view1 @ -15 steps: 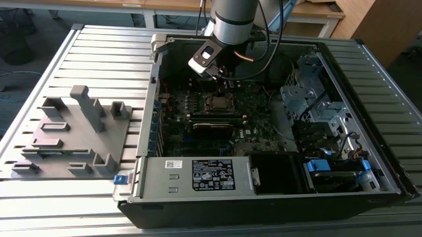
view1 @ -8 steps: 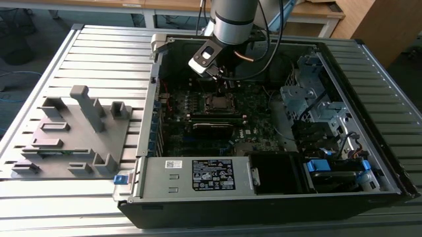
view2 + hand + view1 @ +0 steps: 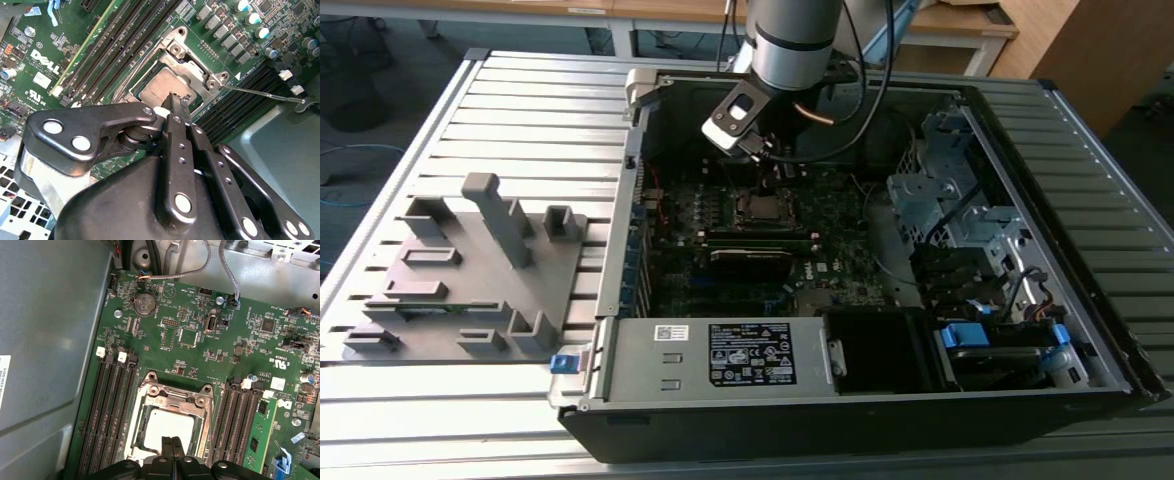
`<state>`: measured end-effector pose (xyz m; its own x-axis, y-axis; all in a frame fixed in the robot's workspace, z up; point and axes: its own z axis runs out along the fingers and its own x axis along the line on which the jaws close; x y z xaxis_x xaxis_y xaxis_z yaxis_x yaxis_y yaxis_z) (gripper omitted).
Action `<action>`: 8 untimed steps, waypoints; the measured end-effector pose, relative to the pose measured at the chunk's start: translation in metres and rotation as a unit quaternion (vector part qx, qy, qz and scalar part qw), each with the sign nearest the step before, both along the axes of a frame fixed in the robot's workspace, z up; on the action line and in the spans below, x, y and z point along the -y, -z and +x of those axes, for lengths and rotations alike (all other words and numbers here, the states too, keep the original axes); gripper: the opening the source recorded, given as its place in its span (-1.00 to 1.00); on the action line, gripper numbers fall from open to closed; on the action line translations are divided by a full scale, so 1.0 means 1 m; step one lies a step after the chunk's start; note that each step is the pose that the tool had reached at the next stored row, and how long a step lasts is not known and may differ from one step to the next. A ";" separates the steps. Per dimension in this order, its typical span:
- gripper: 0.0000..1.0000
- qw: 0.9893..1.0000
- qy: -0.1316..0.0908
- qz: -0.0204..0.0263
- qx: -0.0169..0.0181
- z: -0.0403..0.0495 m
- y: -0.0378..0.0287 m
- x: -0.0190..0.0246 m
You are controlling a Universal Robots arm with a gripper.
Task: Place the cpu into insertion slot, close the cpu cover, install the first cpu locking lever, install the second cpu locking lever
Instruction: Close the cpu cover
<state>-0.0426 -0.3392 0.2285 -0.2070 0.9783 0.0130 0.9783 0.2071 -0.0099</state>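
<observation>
Right below the claw (image 3: 172, 440) tips | cpu (image 3: 167, 424) lay flat in the insertion slot (image 3: 146, 432), cpu cover (image 3: 175, 400) down around it | claw fingers were pressed together, holding nothing | thin lever (image 3: 265, 93) stretched sideways, away from the claw.

cpu (image 3: 169, 426): flat sq chip, dull silver-grey top, seated in insertion slot (image 3: 761, 208), betw two banks of memory slots (image 3: 112, 410). cpu cover (image 3: 172, 401): silver frame plate, down flat over chip, top showing thru window. Thin locking lever (image 3: 265, 93) sticks out over those slots.
</observation>
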 end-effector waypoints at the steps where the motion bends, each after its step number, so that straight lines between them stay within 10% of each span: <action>1: -0.80 1.000 0.000 0.000 0.000 0.0000 0.0000 0.0000; 8: -0.80 1.000 0.000 0.000 0.000 0.0000 0.0000 0.0000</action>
<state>-0.0426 -0.3392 0.2284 -0.2077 0.9781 0.0130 0.9781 0.2079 -0.0099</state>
